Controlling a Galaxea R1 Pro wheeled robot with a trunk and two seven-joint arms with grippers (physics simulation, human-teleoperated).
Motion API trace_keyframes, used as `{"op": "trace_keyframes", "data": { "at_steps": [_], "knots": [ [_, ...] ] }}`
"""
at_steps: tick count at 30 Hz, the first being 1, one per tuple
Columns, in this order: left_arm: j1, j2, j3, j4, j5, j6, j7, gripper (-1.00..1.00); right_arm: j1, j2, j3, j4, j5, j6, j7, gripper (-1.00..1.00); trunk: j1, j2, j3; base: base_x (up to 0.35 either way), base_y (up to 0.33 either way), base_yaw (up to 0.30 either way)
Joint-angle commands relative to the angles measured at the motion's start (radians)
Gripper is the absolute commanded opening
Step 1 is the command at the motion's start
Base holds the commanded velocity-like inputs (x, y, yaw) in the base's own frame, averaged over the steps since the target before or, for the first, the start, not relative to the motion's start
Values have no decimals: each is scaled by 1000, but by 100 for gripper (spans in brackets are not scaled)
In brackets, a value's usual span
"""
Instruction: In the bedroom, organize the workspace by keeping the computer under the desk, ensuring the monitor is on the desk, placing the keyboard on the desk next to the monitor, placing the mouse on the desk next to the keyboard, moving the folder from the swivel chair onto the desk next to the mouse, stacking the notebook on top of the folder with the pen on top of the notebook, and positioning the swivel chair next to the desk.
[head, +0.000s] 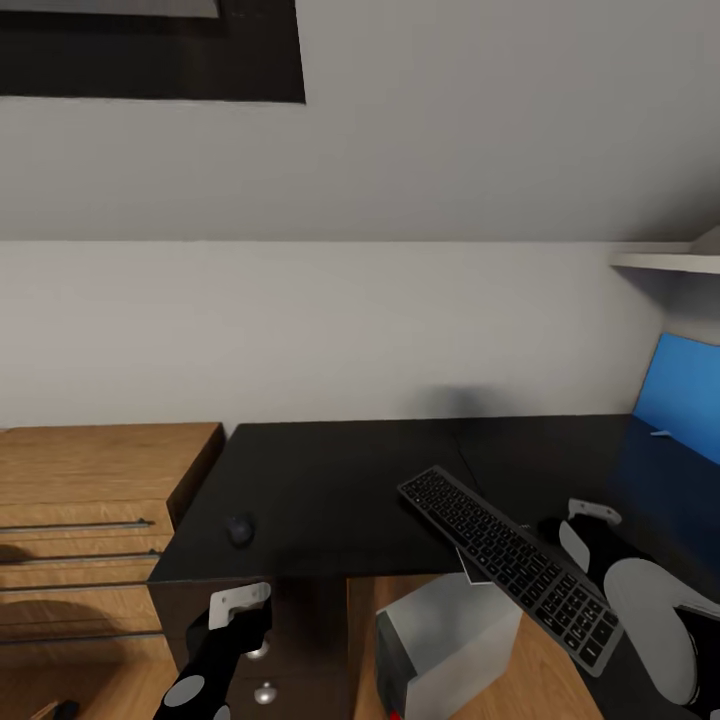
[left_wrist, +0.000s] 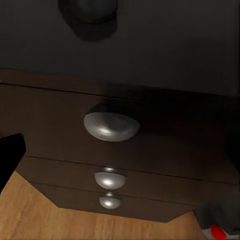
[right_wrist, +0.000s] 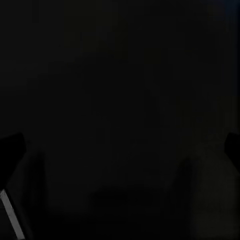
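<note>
Nearest to me in the head view, my left gripper (head: 235, 620) sits low in front of the desk's drawers; can't tell if its fingers are apart or together. Left wrist view faces three round silver knobs (left_wrist: 111, 126) stacked on the dark drawer front, with a bit of the computer's red button (left_wrist: 218, 231) at the corner. My right gripper (head: 585, 530) is at the desk's front edge by the keyboard (head: 510, 553); its grip state is unreadable too, and the right wrist view is nearly all black. The keyboard lies diagonally, one end overhanging the edge of the desk (head: 350, 480). The computer (head: 450, 640) stands on the wood floor under the desk. The mouse (head: 239, 529) is on the desktop, left part, well apart from the keyboard. Farther right, a blue panel (head: 680, 395) with a small white pen (head: 661, 433) near it. A wooden drawer chest (head: 90, 520) stands beside the desk's left end.
</note>
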Motion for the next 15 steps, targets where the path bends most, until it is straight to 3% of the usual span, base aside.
{"op": "trace_keyframes", "data": {
  "at_steps": [1,7,15],
  "knots": [
    [0,0,-1,-2,11,3,8,100,0,0,-3,-2,4,6,-1,100,-4,7,2,0,0,0],
    [0,0,-1,-2,11,3,8,100,0,1,-3,-3,3,5,-1,100,-27,49,21,0,0,0],
    [0,1,-1,-2,11,3,8,100,0,1,-5,-14,-1,4,3,100,-27,49,21,0,0,0]
  ]
}}
